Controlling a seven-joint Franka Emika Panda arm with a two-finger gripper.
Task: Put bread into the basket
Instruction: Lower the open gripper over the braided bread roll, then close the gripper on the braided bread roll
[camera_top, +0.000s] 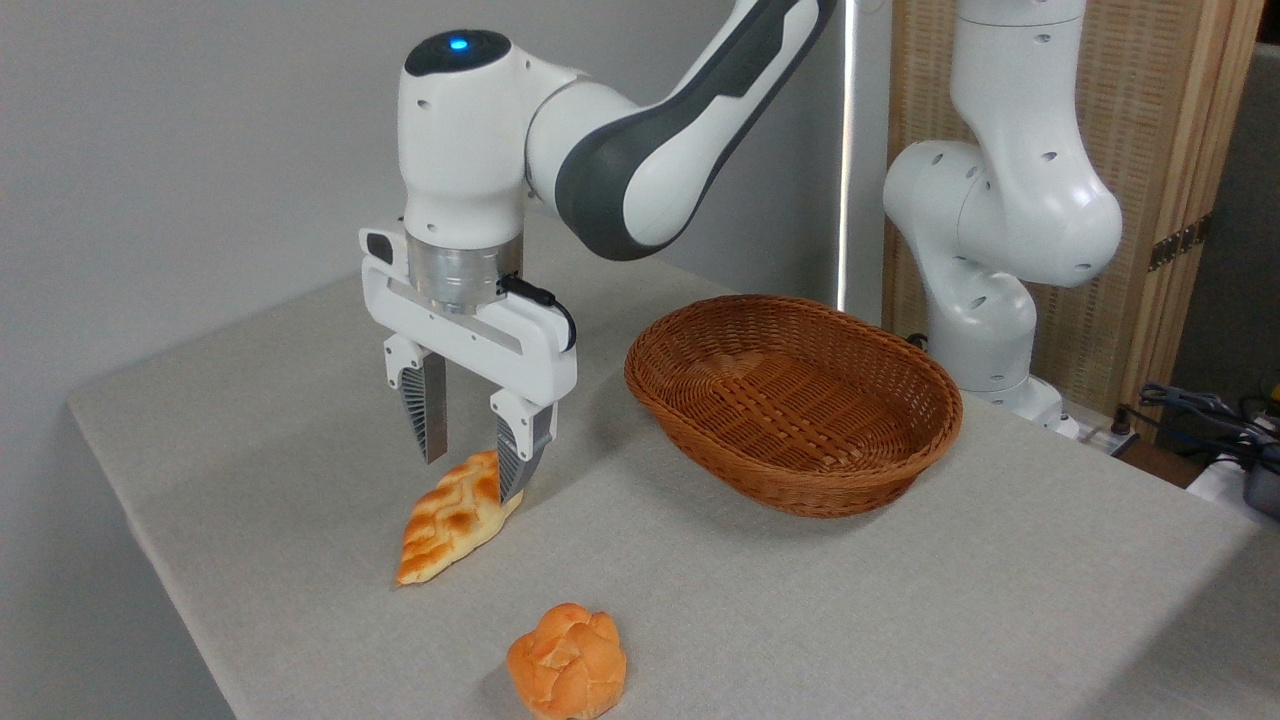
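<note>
The bread (447, 525), a golden braided loaf with toasted bumps, lies on the table at the front left, its near tip pointing toward the table's front edge. My gripper (472, 478) hangs straight down over the loaf's far end and is open. The finger nearer the basket stands against that end, while the other finger (424, 415) is a small gap away from it. The basket (900, 450), oval brown wicker, sits empty to the right, about a hand's length from the gripper.
A round knotted orange bun (567, 662) rests near the table's front edge, just right of the loaf. The arm's white base (985, 330) stands behind the basket. Cables (1200, 410) lie at the far right. The table's left edge (130, 520) runs close to the loaf.
</note>
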